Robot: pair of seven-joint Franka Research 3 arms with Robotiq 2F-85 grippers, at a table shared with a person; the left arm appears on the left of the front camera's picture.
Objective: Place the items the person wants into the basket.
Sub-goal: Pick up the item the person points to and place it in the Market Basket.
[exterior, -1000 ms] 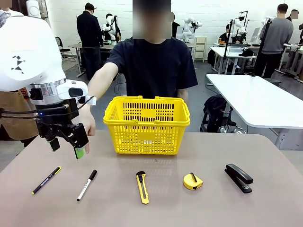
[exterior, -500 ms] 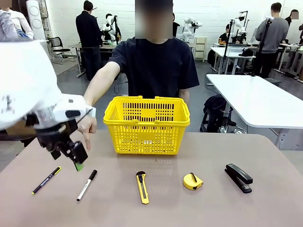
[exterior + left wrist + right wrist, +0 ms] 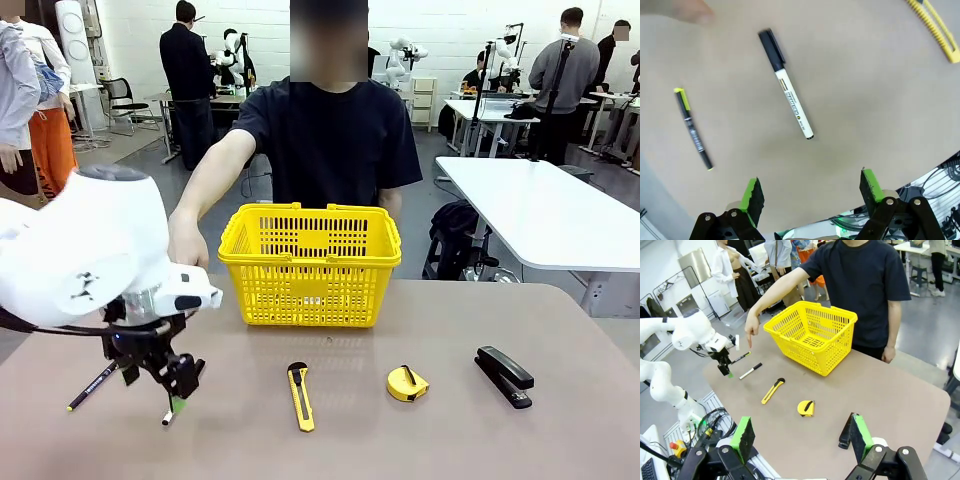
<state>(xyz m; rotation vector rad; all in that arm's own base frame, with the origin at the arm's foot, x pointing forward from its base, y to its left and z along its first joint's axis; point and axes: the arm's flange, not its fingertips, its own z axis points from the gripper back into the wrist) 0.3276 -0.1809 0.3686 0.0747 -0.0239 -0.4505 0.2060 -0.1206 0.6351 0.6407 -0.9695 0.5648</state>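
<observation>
The white marker with a black cap lies on the brown table, straight ahead of my left gripper, whose green-padded fingers stand open and hold nothing. From the front, that left gripper hangs low over the marker, covering most of it. The person's hand points a finger down toward the marker. The yellow tape measure and black stapler lie to the right. The yellow basket stands at the middle back. My right gripper is open, high above the near table edge.
A black pen with yellow accents lies just left of the marker. A yellow utility knife lies between the marker and the tape measure. The person stands behind the basket. A white table stands off to the right.
My left arm has come straight down from beside the person's hand to just over the marker. The person's hand has risen a little. The right arm has not moved.
</observation>
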